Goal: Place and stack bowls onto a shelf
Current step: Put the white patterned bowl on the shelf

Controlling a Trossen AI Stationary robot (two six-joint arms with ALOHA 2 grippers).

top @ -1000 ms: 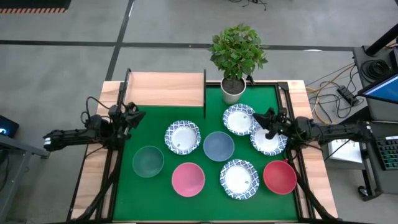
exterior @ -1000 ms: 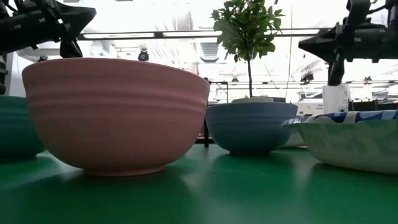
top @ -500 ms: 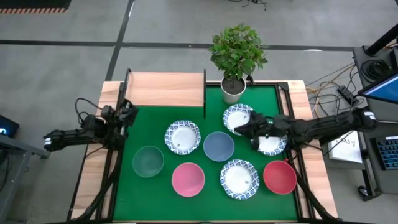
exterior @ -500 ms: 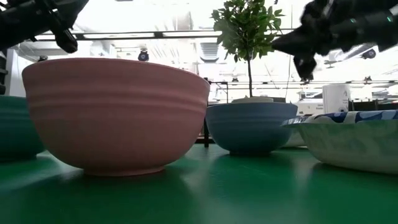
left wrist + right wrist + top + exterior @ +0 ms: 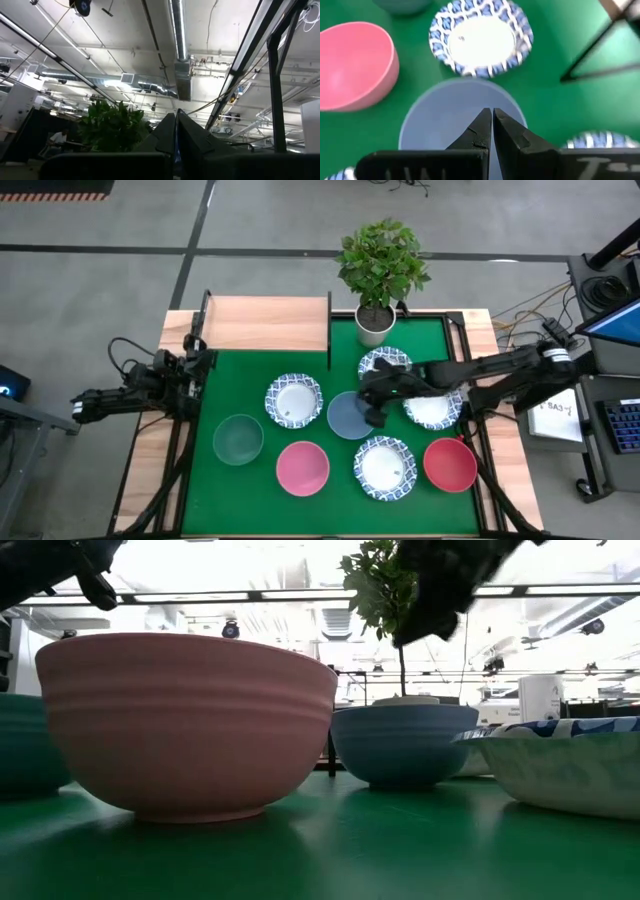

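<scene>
Eight bowls rest on their bases on the green table top: four patterned bowls (image 5: 294,400), (image 5: 385,365), (image 5: 437,410), (image 5: 384,468), a dark green bowl (image 5: 238,438), a pink bowl (image 5: 302,467), a red bowl (image 5: 450,464) and a grey-blue bowl (image 5: 346,418). The light-wood shelf (image 5: 267,323) stands at the far left. My right gripper (image 5: 372,408) is shut and hangs above the grey-blue bowl (image 5: 445,115), clear of it in the low view (image 5: 430,610). My left gripper (image 5: 205,361) is shut at the table's left edge, pointing up (image 5: 176,125).
A potted plant (image 5: 374,323) in a pale pot stands at the far edge, right of the shelf. The shelf's black frame leg (image 5: 600,50) stands beyond the patterned bowl (image 5: 480,37). The pink bowl (image 5: 185,725) fills the near side of the low view.
My right gripper has reached toward the table's left, from over the right-hand patterned bowl to over the grey-blue bowl, staying shut. My left gripper has drawn back a little toward the table's left edge. No bowl has moved.
</scene>
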